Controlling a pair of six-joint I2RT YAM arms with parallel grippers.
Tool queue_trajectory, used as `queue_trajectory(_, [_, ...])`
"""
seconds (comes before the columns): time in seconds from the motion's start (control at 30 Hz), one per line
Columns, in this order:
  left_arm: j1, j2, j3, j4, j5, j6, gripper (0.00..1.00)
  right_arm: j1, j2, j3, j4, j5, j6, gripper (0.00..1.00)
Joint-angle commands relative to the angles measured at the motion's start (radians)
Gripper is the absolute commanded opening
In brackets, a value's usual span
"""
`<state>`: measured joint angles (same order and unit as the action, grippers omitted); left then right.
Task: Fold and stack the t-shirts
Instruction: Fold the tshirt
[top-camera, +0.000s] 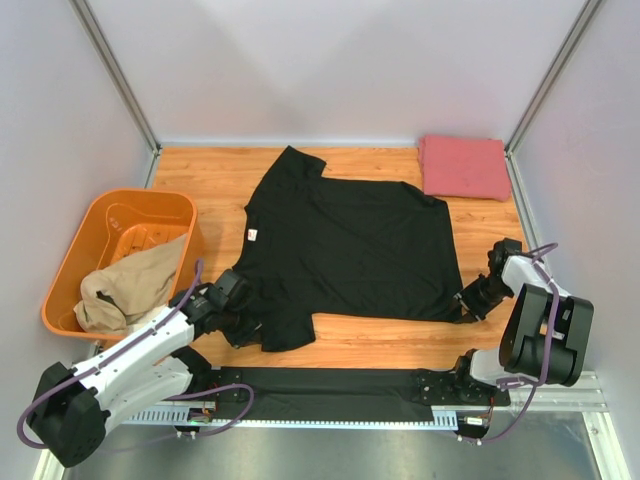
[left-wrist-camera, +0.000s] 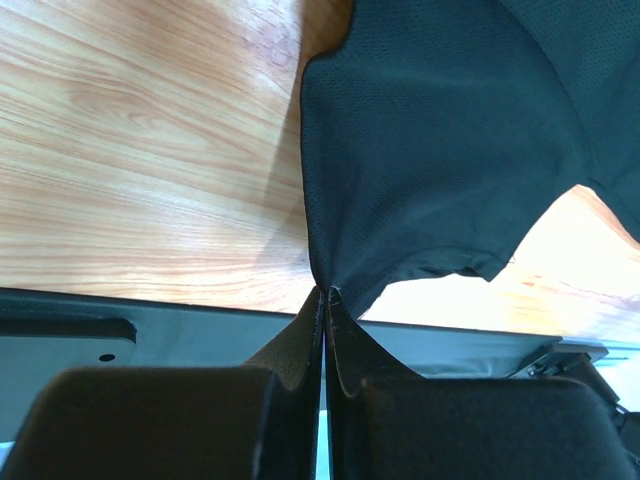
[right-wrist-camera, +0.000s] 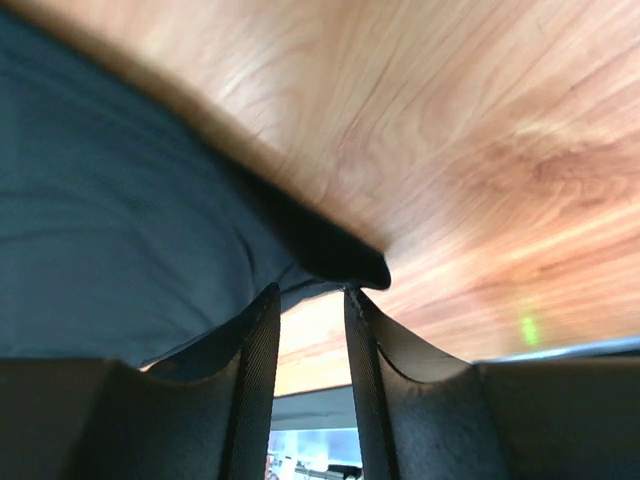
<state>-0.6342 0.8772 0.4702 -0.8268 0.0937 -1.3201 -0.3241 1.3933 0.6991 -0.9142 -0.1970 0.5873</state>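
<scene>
Top view: the black t-shirt (top-camera: 350, 245) lies spread flat between the left gripper (top-camera: 245, 320) and the right gripper (top-camera: 471, 304).

Left wrist: the fingers (left-wrist-camera: 292, 350) are pressed together, pinching the shirt's sleeve end at their tips.

Right wrist: the fingers (right-wrist-camera: 256, 345) stand parted, with the hem corner just beyond their tips.

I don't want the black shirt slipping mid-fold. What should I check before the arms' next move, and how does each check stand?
1. Grip of left end effector on black t-shirt's near sleeve: ok, shut on the cloth.
2. Grip of right end effector on the near hem corner: not ok; fingers apart, corner only at their tips.
3. Shirt body spread flat: ok.
4. The pinkish-red t-shirt, folded at far right, touching the black one: not ok.
5. The tan t-shirt, draped in orange tub, out of the way: ok.
</scene>
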Motion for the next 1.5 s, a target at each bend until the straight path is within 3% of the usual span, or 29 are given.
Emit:
queue_trajectory(0.0, [-0.005, 0.0, 0.044, -0.006, -0.009, -0.007, 0.0, -0.004, 0.01, -0.045, 0.037, 0.024, 0.031, 0.33])
queue_trajectory(0.23, [-0.004, 0.002, 0.05, -0.001, -0.012, -0.001, 0.0, -0.007, 0.029, -0.061, 0.064, 0.054, 0.043, 0.3])
queue_trajectory(0.7, [-0.005, -0.084, 0.127, -0.124, -0.031, 0.009, 0.0, 0.0, -0.04, -0.046, 0.032, 0.051, 0.04, 0.0])
queue_trajectory(0.97, [-0.005, -0.024, 0.235, -0.15, -0.13, 0.102, 0.0, 0.046, -0.076, 0.029, 0.003, 0.019, 0.008, 0.0])
queue_trajectory(1.13, [-0.004, 0.1, 0.405, -0.161, -0.201, 0.211, 0.0, 0.048, -0.076, 0.109, -0.026, 0.024, -0.029, 0.01])
queue_trajectory(1.47, [0.036, 0.278, 0.631, -0.127, -0.276, 0.361, 0.0, 0.066, 0.032, 0.223, -0.008, -0.005, -0.076, 0.0])
